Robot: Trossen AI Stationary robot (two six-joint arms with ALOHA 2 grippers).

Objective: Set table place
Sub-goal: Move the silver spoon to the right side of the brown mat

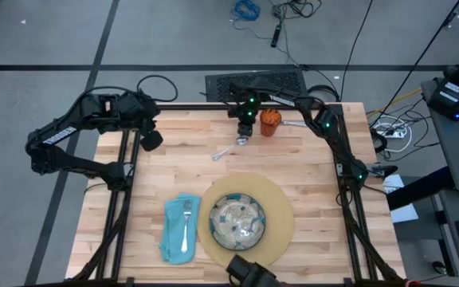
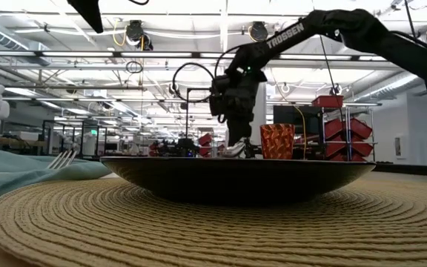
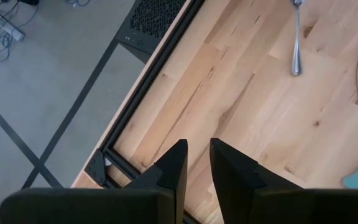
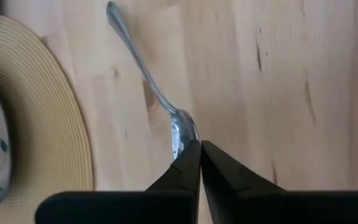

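A silver spoon lies on the table at the far middle, its handle pointing to the near left. My right gripper is shut at the spoon's bowl and also shows in the high view. An orange cup stands just right of it. A round tan placemat carries a green-patterned plate at the near edge. A fork lies on a teal napkin left of the placemat. My left gripper hangs slightly open and empty over the table's far left corner. My right gripper pinches the tip of the spoon's bowl between its two fingertips, coming from above and pointing down. The fingers hide the very end of the bowl. The spoon's handle lies on the table.
A silver piece, likely a knife, lies right of the cup near the far edge. Bare wood lies between the spoon and the placemat and along the table's left side. The black frame edges the table.
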